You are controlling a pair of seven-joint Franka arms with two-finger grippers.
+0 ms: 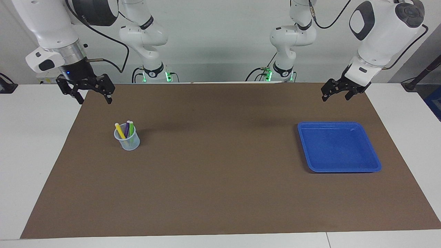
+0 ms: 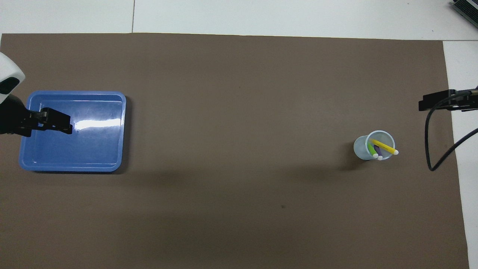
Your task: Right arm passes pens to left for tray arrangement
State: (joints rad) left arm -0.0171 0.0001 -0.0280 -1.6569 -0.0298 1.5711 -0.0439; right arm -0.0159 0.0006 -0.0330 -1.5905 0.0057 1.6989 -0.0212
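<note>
White surface (image 1: 38, 144) carries a brown mat (image 1: 220, 186); the blue tray (image 1: 339, 146) lies bare on the mat toward the left arm's end, and the small clear cup (image 1: 127, 139) stands toward the right arm's end. Left claw (image 1: 339, 93) hangs open and empty over the tray, right claw (image 1: 92, 96) likewise open and empty at the cup's end. Yellow pen (image 1: 120, 131), purple pen (image 1: 126, 128) and green pen (image 1: 131, 127) stand in the cup, cap ends up.

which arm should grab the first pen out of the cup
Probably the right arm: its open gripper hangs at the cup's end of the table, where the pens stand. The left gripper hangs open near the tray.
</note>
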